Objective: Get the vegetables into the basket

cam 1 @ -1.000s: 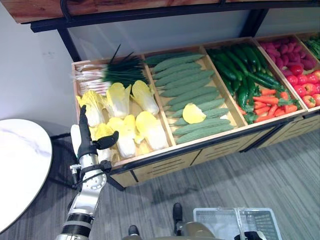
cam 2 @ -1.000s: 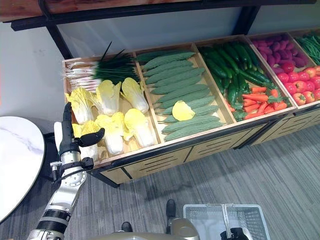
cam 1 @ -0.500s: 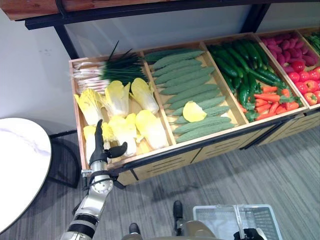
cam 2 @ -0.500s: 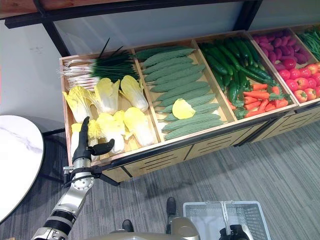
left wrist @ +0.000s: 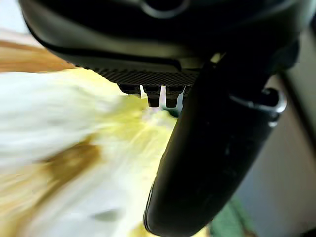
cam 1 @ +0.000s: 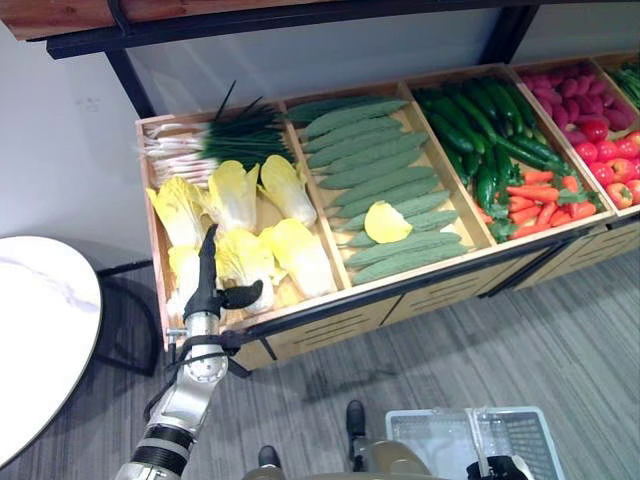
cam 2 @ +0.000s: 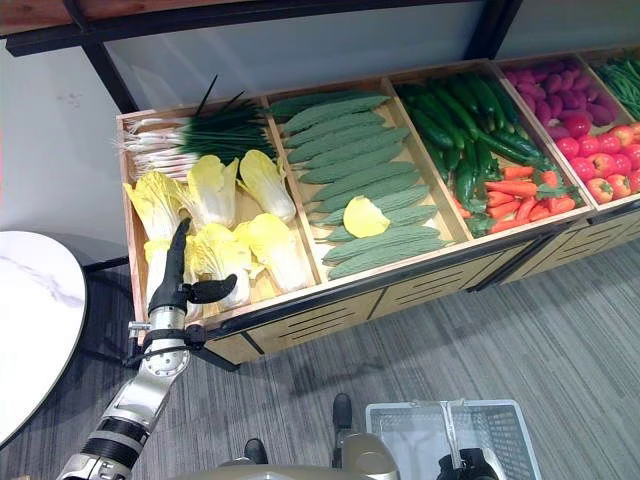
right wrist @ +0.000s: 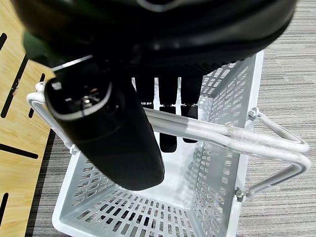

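The left hand (cam 1: 207, 290) had pushed farther in over the napa cabbages (cam 1: 243, 262) in the crate's (cam 1: 152, 210) left compartment, fingers straight, thumb spread, grasping nothing. The right hand (right wrist: 163, 113) was curled around the grey basket's handle (right wrist: 237, 138) near the floor.

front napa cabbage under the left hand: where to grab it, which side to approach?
Likely its pale stem end, from above. The napa cabbage lies on its side, packed against its neighbours in the wooden crate, so only the top is free. The open left robot hand already hovers there.
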You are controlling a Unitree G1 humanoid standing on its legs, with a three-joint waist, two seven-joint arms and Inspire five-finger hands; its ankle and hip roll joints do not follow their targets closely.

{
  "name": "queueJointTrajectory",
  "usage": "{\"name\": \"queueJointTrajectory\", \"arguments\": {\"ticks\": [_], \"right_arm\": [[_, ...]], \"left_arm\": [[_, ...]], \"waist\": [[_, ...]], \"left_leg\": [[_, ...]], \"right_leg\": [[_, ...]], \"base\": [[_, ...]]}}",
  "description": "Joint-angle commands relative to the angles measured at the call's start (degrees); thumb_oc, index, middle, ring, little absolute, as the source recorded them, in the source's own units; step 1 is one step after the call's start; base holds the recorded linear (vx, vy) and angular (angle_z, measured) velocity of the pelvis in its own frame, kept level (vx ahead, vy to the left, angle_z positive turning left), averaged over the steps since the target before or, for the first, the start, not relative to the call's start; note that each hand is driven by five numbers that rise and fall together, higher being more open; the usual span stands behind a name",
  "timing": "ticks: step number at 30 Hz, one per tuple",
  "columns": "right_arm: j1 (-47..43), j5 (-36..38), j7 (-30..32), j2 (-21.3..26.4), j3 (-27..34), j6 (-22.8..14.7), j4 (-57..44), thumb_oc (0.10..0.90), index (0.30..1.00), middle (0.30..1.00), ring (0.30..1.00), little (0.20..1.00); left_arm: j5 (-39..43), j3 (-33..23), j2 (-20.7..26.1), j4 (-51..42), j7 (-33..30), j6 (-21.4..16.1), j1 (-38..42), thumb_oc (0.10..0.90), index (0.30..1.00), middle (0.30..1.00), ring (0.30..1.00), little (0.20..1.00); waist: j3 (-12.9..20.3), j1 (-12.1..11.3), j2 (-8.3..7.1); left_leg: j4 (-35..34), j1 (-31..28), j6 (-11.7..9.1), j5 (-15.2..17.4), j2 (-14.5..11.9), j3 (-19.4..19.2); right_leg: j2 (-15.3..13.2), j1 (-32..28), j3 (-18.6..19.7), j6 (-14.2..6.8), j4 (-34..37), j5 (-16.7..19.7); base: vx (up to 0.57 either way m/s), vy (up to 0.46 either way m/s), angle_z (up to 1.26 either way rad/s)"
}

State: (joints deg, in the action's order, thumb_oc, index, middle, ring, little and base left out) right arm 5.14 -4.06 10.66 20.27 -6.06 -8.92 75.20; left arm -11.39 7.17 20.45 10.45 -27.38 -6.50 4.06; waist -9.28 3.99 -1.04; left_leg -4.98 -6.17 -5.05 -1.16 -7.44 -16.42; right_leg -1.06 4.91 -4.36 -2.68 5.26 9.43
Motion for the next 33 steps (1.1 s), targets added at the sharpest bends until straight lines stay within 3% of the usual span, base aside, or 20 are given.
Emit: {"name": "queueJointTrajectory", "arguments": {"ticks": [1, 9, 21, 33], "right_arm": [[0.2, 1.5, 2.2, 0.3, -3.1, -1.4, 1.7, 0.4, 0.3, 0.3, 0.3, 0.3], [0.0, 1.9, 1.9, 0.4, -3.0, -1.4, 1.6, 0.4, 0.3, 0.3, 0.3, 0.3], [-0.2, 2.3, 2.3, 0.6, -3.1, -1.0, 0.9, 0.4, 0.3, 0.3, 0.3, 0.3], [0.0, 2.6, 3.4, -0.1, -2.8, -0.5, 2.0, 0.4, 0.3, 0.3, 0.3, 0.3]], "left_arm": [[-3.6, -3.9, 4.2, -5.5, -4.3, -5.3, 4.2, 0.9, 1.0, 1.0, 1.0, 1.0], [-3.2, -4.0, 3.9, -5.5, -3.6, -4.7, 3.7, 0.9, 1.0, 1.0, 1.0, 1.0], [-1.2, 2.4, 3.0, 1.5, 1.0, -4.4, 4.1, 0.9, 1.0, 1.0, 1.0, 1.0], [0.9, 2.5, -1.7, 16.4, -3.4, -0.8, 3.9, 0.9, 1.0, 1.0, 1.0, 1.0]], "waist": [[2.9, 0.3, -3.51], [3.0, 0.2, -3.59], [2.9, 1.0, -3.6], [2.7, 1.2, -4.01]], "left_leg": [[0.0, 1.2, -2.8, -1.2, -2.6, 3.6], [0.0, 1.1, -2.8, -1.2, -2.5, 3.6], [0.0, 1.3, -2.7, -1.3, -2.5, 3.1], [0.0, 1.4, -2.7, -1.5, -2.7, 2.7]], "right_leg": [[-6.2, -4.3, 0.7, -7.1, -0.3, -2.9], [-6.3, -4.5, 0.6, -7.1, -0.3, -2.9], [-6.2, -3.9, 1.2, -7.1, -0.3, -2.5], [-6.0, -3.6, 1.4, -6.8, -0.3, -2.4]], "base": [[0.0, 0.0, 0.0], [0.0, 0.0, 0.0], [0.0, -0.001, -0.01], [0.0, -0.004, -0.01]]}}
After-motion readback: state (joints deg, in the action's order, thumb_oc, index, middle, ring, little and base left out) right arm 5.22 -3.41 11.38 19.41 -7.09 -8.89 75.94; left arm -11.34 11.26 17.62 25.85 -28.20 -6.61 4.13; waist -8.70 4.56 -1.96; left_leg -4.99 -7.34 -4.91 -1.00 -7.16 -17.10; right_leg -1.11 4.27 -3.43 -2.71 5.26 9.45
